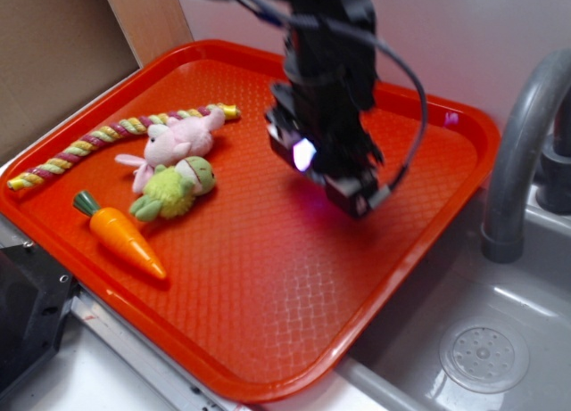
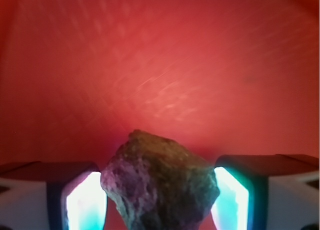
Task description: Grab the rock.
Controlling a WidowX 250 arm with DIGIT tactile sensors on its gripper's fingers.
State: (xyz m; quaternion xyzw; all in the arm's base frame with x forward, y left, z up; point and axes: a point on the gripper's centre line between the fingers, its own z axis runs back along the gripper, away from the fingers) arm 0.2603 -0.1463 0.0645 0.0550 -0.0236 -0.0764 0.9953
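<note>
Wedged between the glowing fingers (image 2: 85,202), the rock (image 2: 160,182) fills the gap of the gripper (image 2: 159,200); both pads press its lumpy sides, so the gripper is clamped on it. Behind it spreads the orange tray (image 2: 160,65). From outside, the gripper (image 1: 343,184) hangs above the tray (image 1: 268,277), the rock hidden there.

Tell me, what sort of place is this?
Probably a toy kitchen set up for robot practice: a grey sink with a faucet, beside an orange tray holding a toy carrot and plush toys.
</note>
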